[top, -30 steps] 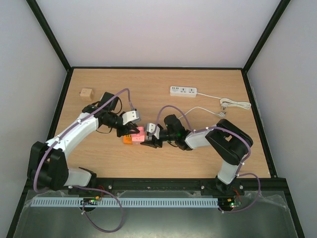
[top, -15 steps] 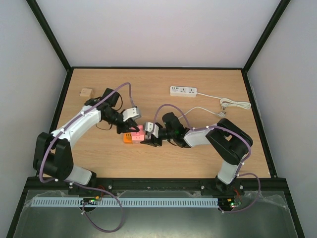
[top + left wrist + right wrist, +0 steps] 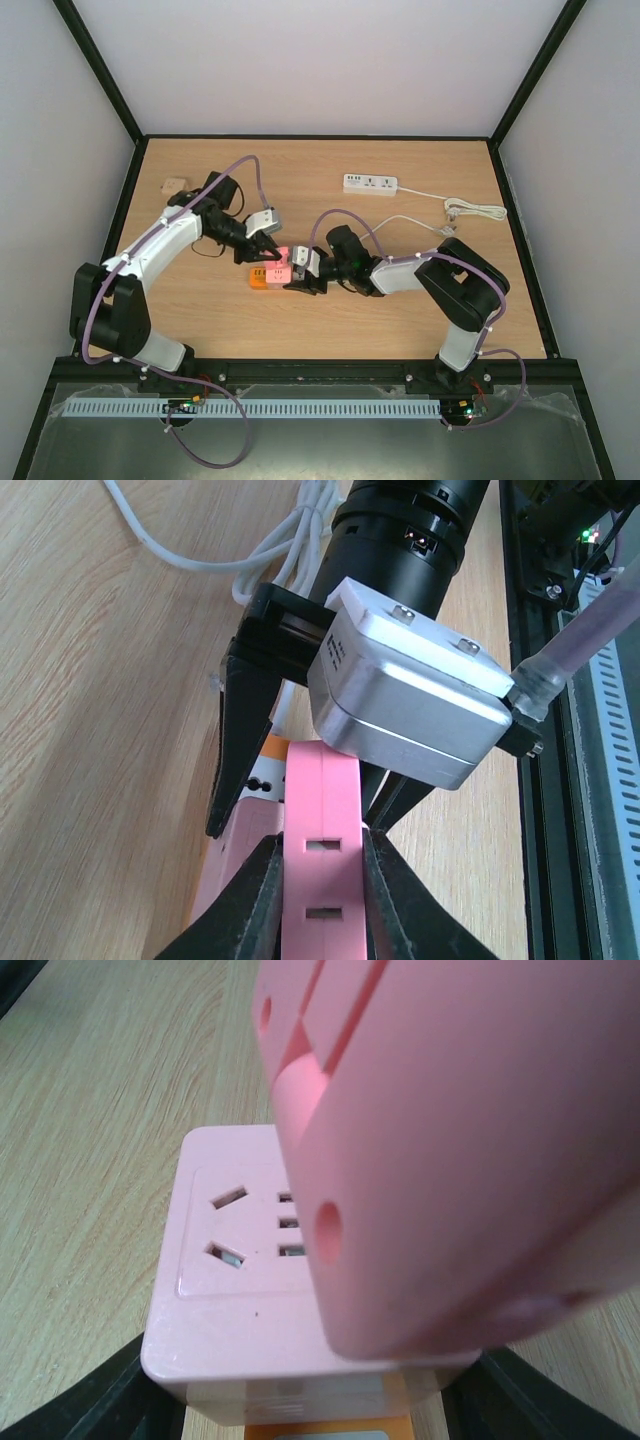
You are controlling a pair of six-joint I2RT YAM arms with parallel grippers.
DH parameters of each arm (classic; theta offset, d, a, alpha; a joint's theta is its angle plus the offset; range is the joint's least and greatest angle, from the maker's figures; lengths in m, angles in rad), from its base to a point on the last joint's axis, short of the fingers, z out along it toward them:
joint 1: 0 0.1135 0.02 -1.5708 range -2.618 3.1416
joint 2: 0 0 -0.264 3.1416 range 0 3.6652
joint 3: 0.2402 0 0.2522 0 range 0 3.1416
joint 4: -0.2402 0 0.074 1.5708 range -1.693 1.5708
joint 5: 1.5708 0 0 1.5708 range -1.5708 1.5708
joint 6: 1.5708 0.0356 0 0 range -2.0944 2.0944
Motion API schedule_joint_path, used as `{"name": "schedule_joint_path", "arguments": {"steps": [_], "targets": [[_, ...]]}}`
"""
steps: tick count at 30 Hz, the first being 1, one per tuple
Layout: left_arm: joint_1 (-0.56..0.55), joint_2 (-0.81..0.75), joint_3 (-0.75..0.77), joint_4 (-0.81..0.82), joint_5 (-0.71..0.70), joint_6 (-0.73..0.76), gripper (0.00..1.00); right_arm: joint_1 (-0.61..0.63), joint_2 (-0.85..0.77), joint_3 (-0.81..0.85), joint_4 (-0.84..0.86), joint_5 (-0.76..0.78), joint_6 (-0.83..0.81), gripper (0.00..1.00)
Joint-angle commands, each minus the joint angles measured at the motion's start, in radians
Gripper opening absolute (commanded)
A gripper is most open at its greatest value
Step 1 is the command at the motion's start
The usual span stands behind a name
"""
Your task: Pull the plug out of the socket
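I have the left end effector closed on the pink plug, one finger pressed against each flat side. The plug stands over the top face of the pink socket, which sits on an orange base near the middle of the tabletop, a little left of centre. From the right wrist view the plug fills most of the picture and covers the right part of the socket face; the outlet holes on the left part are uncovered. I cannot tell whether the prongs are seated or free.

The right end effector comes in from the right and is clamped on the socket, its black fingers flanking the block low on either side. Its silver camera housing sits just beside the plug, so the two wrists are crowded close together there.

A white power strip lies well apart at the far side, with its white cable coiled towards the right edge and running back behind the right arm. A small wooden block rests at the far left, partly hidden by the left arm.
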Motion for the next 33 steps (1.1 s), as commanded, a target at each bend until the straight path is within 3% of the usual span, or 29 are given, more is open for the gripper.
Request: {"name": "schedule_joint_path", "arguments": {"steps": [1,6,14,24,33], "targets": [[0.017,-0.016,0.057,0.0,0.143,0.036,0.03,0.005,0.038,-0.016,-0.178,0.066,-0.024,0.47],[0.066,-0.028,0.068,-0.032,0.137,0.062,0.03,0.004,-0.009,0.01,-0.201,0.048,-0.006,0.73],[0.087,-0.026,0.097,-0.065,0.128,0.082,0.03,-0.013,-0.106,0.086,-0.256,0.028,0.055,0.89],[0.097,-0.013,0.159,-0.109,0.149,0.102,0.03,-0.163,-0.247,0.175,-0.37,-0.127,0.179,0.87],[0.048,-0.022,0.176,-0.1,0.135,0.071,0.03,-0.173,-0.286,0.267,-0.515,-0.277,0.357,0.79]]}}
